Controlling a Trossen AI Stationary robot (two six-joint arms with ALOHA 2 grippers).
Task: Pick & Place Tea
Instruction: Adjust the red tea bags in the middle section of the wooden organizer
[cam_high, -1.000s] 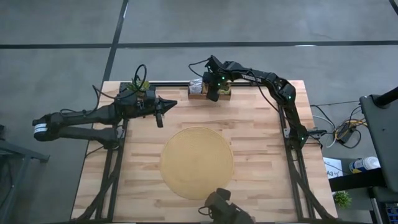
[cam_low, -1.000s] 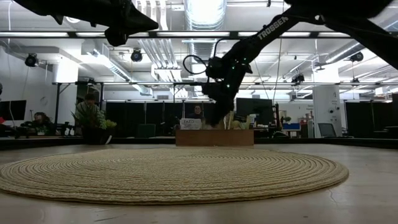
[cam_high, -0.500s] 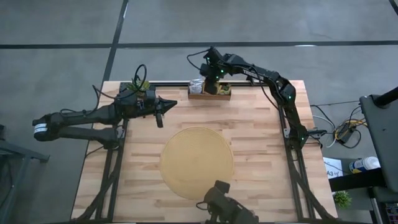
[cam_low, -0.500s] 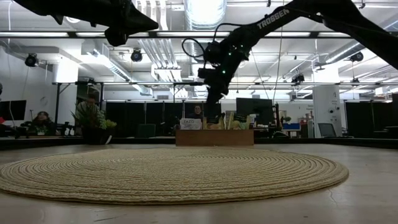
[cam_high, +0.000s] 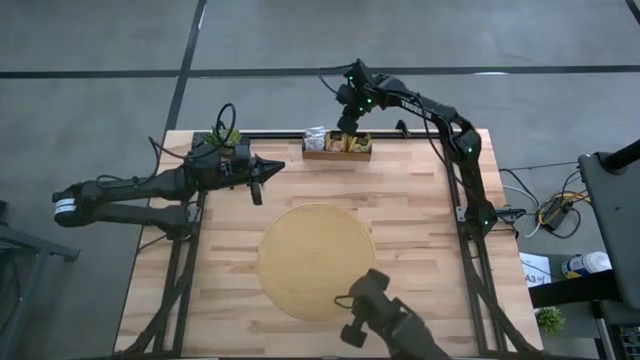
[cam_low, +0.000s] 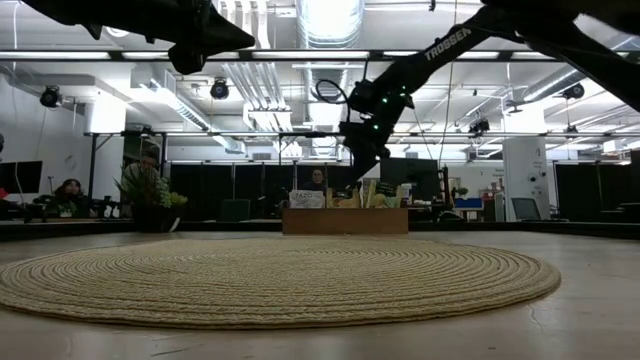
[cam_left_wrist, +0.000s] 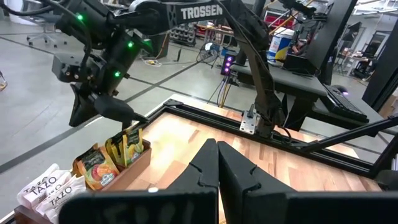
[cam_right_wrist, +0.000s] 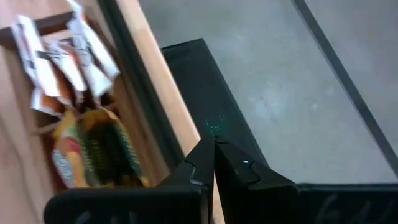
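The tea sachets stand on edge in a small wooden tray (cam_high: 337, 152) at the table's far edge: white ones (cam_right_wrist: 62, 56) at its left end, orange (cam_left_wrist: 96, 171) and dark green with yellow (cam_left_wrist: 127, 146) beside them. My right gripper (cam_high: 349, 128) hangs above the tray's far side, slanting down. It is shut, and I see nothing between its fingers in the right wrist view (cam_right_wrist: 213, 144). My left gripper (cam_high: 280, 165) waits shut and level above the table's left far part, pointing toward the tray.
A large round tan mat (cam_high: 317, 260) lies in the table's middle. A dark device (cam_high: 375, 312) reaches in over the near edge. A small plant (cam_high: 222, 138) stands at the far left corner. Black frame rails (cam_right_wrist: 186, 81) run along the far edge behind the tray.
My right gripper has risen out of the tray and moved toward the table's far edge and a little to the right, staying shut. The sachets stay in the tray. The dark device at the near edge has shifted to the right.
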